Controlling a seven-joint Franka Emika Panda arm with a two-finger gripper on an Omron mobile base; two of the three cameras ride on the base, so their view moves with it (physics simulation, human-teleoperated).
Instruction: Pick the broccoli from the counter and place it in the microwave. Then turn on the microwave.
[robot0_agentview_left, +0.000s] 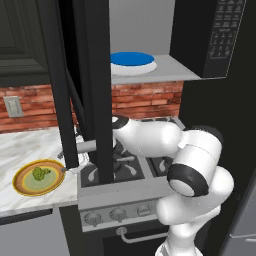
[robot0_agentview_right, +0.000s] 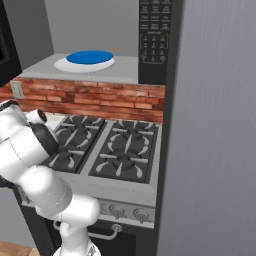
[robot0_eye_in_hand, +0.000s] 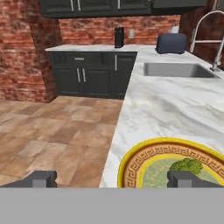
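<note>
Over the marble surface (robot0_eye_in_hand: 175, 113) left of the gas stovetop (robot0_agentview_right: 107, 145), the gripper (robot0_eye_in_hand: 114, 179) hangs with its jaws spread fully and nothing between them, its two dark fingertips (robot0_eye_in_hand: 181, 178) framing the near rim of a gold-bordered plate (robot0_eye_in_hand: 135, 164). The broccoli (robot0_eye_in_hand: 187, 166), a small lumpy green floret, sits on that plate's pale green centre, just behind the right-hand fingertip in the hand view and off to one side of the gap between the jaws. From the left base view the same plate (robot0_agentview_left: 20, 182) lies near the front edge of the surface with the broccoli (robot0_agentview_left: 41, 173) on it, and the white arm (robot0_agentview_left: 150, 137) reaches across the stovetop toward it, partly hidden by the open microwave door (robot0_agentview_left: 97, 90). The microwave (robot0_agentview_right: 152, 40) stands open above the stove, a white dish with a blue centre (robot0_agentview_right: 87, 60) resting on its grey floor. Beyond the plate, a sink (robot0_eye_in_hand: 177, 70) and faucet (robot0_eye_in_hand: 210, 35) sit farther along the surface.

The pick-up appears to be only at the approach stage. The next move likely calls for shifting the gripper sideways to centre it over the floret, then descending and closing on it without nudging the plate.
</note>
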